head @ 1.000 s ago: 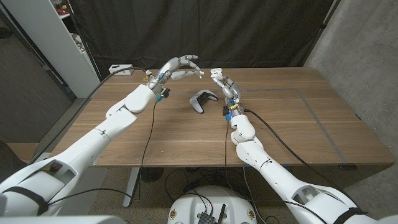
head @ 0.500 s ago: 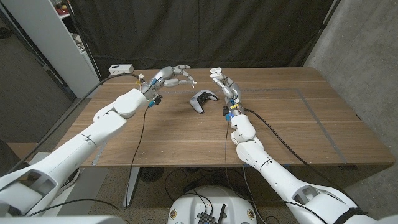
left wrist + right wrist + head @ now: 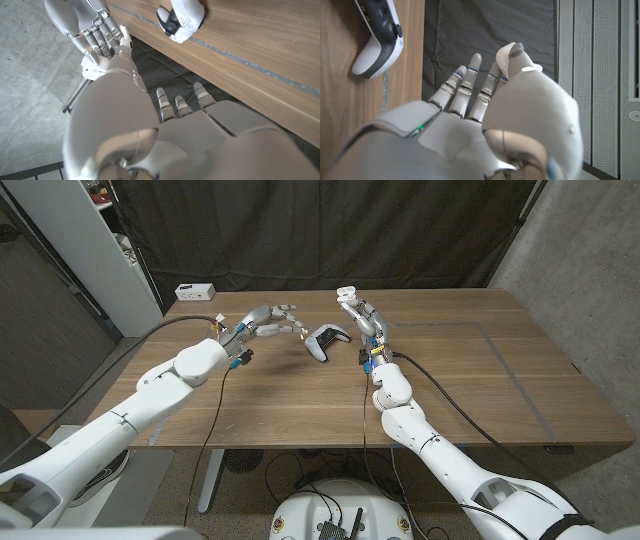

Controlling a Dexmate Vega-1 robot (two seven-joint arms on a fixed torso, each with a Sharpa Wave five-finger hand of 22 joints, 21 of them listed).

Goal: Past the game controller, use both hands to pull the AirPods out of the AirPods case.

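The white and black game controller (image 3: 327, 340) lies on the wooden table (image 3: 450, 380), also seen in the left wrist view (image 3: 181, 20) and the right wrist view (image 3: 377, 37). Just right of it my right hand (image 3: 360, 315) stands upright and holds a small white AirPods case (image 3: 345, 293) at its fingertips; the case (image 3: 94, 70) appears under that hand (image 3: 95, 35) in the left wrist view. Left of the controller hovers my left hand (image 3: 270, 320), fingers loosely curled toward it. Whether it pinches an AirPod is too small to tell.
A small white box (image 3: 195, 290) sits at the table's back left edge. A white shelf unit (image 3: 90, 250) stands off the table's left side, and a dark curtain hangs behind. A thin line (image 3: 510, 370) marks the right half of the tabletop.
My left hand has drawn away from my right hand, moving left and down toward the table beside the controller. My right hand has stayed in place with the case.
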